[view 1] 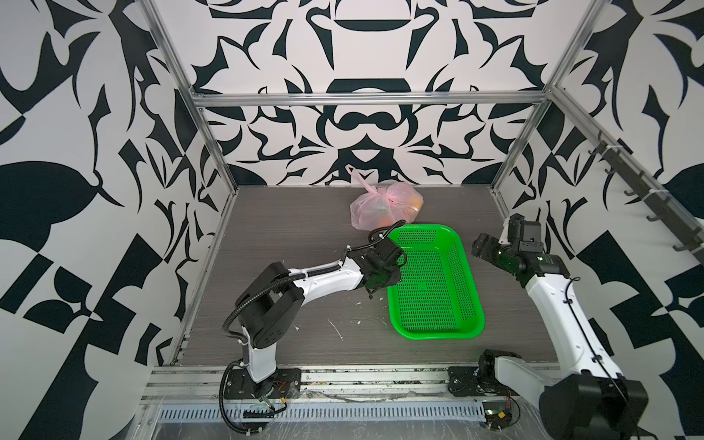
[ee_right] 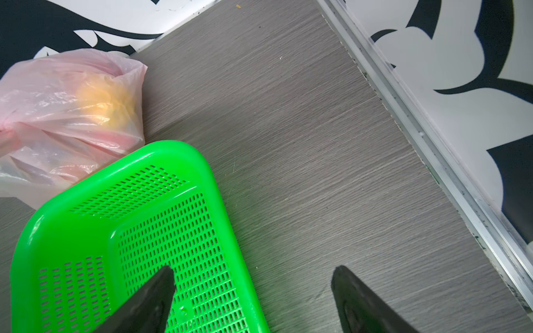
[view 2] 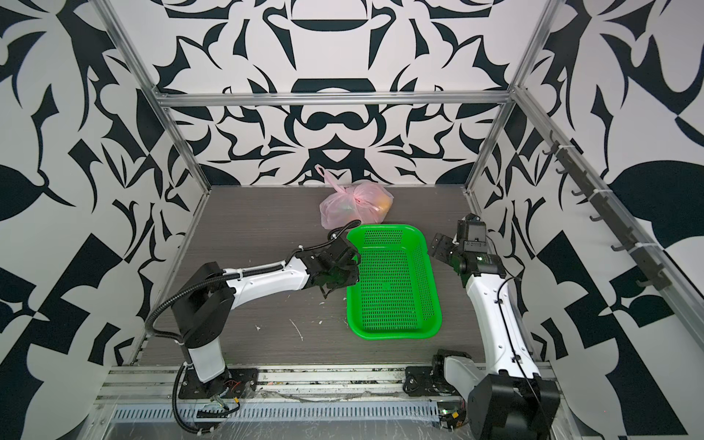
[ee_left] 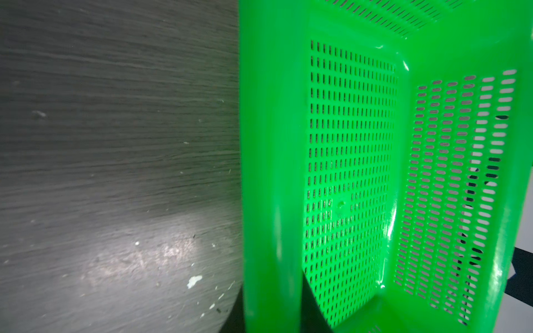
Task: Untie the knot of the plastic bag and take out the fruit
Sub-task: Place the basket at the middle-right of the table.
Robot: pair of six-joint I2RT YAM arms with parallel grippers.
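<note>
the desk (view 1: 285, 228) is grey wood-grain board, scuffed and dotted with white flecks (view 1: 337, 329), boxed in by an aluminium frame (view 1: 365, 100) and walls (view 1: 362, 125) of bold black-and-white shapes; a row of dark hooks (view 1: 628, 183) runs along the right-hand wall. at the far side of the desk, close to the back wall, sits the plastic bag (view 1: 375, 211), its knot (view 1: 383, 194) still tied on top with one loop handle poking up. the fruit (ee_right: 106, 101) is only an orange-yellow blur through the film, so i can't count the pieces. just in front of the bag lies a green basket (view 1: 438, 334); whether its far rim touches the bag i can't tell. the left hand (view 1: 383, 282) is pinched narrow on the basket's left rim, its fingers mostly hidden under its own body, with just dark edges either side of the rim in its wrist view. the right hand (ee_right: 253, 269) hangs spread wide beside the basket's right rim.
</note>
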